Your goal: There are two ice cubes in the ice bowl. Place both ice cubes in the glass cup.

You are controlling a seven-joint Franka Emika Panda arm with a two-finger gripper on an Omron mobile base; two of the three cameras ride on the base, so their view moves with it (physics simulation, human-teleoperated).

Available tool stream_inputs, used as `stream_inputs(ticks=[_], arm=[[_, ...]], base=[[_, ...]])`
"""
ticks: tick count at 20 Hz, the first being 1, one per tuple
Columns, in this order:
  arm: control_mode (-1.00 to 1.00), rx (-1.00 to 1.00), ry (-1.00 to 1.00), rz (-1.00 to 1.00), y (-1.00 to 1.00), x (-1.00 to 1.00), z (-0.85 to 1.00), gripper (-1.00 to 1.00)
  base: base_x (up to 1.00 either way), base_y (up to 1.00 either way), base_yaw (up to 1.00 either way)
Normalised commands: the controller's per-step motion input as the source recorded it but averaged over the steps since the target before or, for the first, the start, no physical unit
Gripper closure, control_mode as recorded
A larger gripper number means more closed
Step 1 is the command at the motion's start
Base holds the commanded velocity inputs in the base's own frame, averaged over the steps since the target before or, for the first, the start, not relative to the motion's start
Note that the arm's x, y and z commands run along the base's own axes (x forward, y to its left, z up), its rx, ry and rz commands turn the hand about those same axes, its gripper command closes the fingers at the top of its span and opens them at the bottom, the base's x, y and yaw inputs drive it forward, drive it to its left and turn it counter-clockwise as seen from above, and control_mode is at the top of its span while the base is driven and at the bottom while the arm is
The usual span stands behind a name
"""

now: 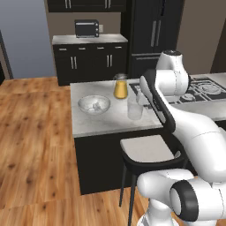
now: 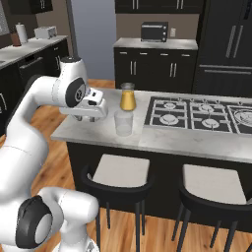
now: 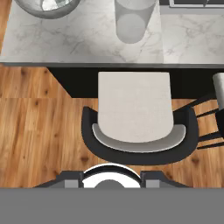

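Note:
The ice bowl (image 1: 94, 105) is a wide clear bowl on the island's left part, and whitish ice cubes (image 1: 95, 106) lie in it. Its rim (image 3: 48, 8) cuts the top left of the hand view. The glass cup (image 1: 135, 108) (image 2: 123, 123) (image 3: 134, 22) stands upright and looks empty, to the right of the bowl near the counter's front edge. My gripper (image 2: 91, 114) (image 3: 111, 179) hangs high, about over the counter's front edge, near the cup and pointing down. Its fingertips (image 3: 70, 178) stand apart with nothing between them. In the right base view my arm hides the bowl.
A jar (image 1: 120, 88) (image 2: 127, 98) with orange-yellow contents stands just behind the cup. A cooktop (image 2: 197, 113) takes up the island's right half. A padded stool (image 3: 133, 113) (image 1: 145, 150) stands below the counter edge, with a second stool (image 2: 214, 184) to its right.

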Motion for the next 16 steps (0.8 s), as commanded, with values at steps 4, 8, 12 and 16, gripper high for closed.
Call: stream_inputs(ticks=[4,8,12,16], arm=[[-1.0,0.03,-0.01,0.0,0.18,0.0,0.0,-1.0],[-1.0,0.06,0.0,-0.04,0.55,0.08,0.0,-1.0],[-1.0,0.11,0.0,-0.04,0.59,0.2,0.0,-1.0],[-1.0,0.1,0.0,-0.02,0.46,0.09,0.0,-1.0]], base=[[0.0,0.0,0.0],[0.0,0.0,0.0],[0.0,0.0,0.0],[0.0,0.0,0.0]])
